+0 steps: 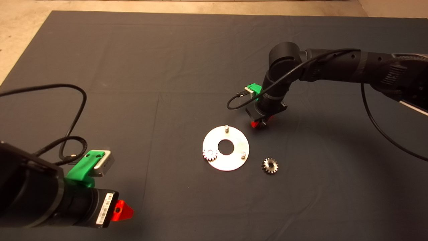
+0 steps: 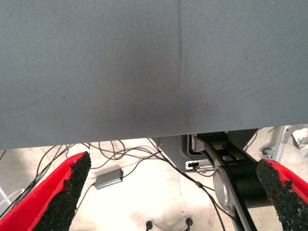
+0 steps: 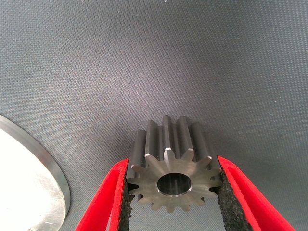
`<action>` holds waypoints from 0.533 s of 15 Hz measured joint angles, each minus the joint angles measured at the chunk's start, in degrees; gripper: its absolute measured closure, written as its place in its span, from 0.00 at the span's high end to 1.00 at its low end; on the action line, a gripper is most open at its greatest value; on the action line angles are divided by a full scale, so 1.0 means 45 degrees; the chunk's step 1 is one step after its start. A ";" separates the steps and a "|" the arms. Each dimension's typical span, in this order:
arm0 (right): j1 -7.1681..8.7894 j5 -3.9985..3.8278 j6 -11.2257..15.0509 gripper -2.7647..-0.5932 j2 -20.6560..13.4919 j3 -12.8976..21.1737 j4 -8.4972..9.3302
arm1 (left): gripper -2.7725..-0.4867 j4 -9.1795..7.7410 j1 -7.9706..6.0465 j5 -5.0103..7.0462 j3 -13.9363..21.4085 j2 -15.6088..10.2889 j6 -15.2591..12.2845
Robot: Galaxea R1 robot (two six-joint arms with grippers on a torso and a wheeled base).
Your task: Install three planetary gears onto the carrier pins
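Observation:
A flat silver disc (image 1: 234, 160) with a large centre hole lies mid-mat. One planetary gear (image 1: 210, 154) sits on its left carrier pin. Two carrier pins stand bare, one at the far side (image 1: 226, 128) and one at the near right (image 1: 243, 154). Another gear (image 1: 270, 165) lies loose on the mat right of the disc. My right gripper (image 1: 259, 124) hovers just beyond the disc's far right rim, shut on a third gear (image 3: 173, 174), which its pads (image 3: 225, 202) squeeze from both sides; the disc's edge (image 3: 29, 178) shows beside it. My left gripper (image 1: 122, 211) waits open at the lower left.
The dark mat (image 1: 167, 67) covers the table, with a faint crease running through it. Black cables loop from both arms over the mat. Past the mat's edge the left wrist view shows floor, cables and a small grey box (image 2: 108, 179).

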 joint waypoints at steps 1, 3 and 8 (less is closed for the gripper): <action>0.0005 -0.0012 0.0000 0.21 0.0002 0.0000 0.0000 | 0.87 0.0000 0.0003 0.0005 0.0011 0.0049 -0.0005; 0.0024 -0.0015 0.0000 0.21 0.0004 0.0038 0.0005 | 0.87 0.0000 0.0000 0.0000 0.0016 0.0165 -0.0019; 0.0602 -0.0034 0.0043 0.21 0.0034 0.0635 0.0005 | 0.87 -0.0005 0.0000 -0.0005 0.0016 0.0306 -0.0050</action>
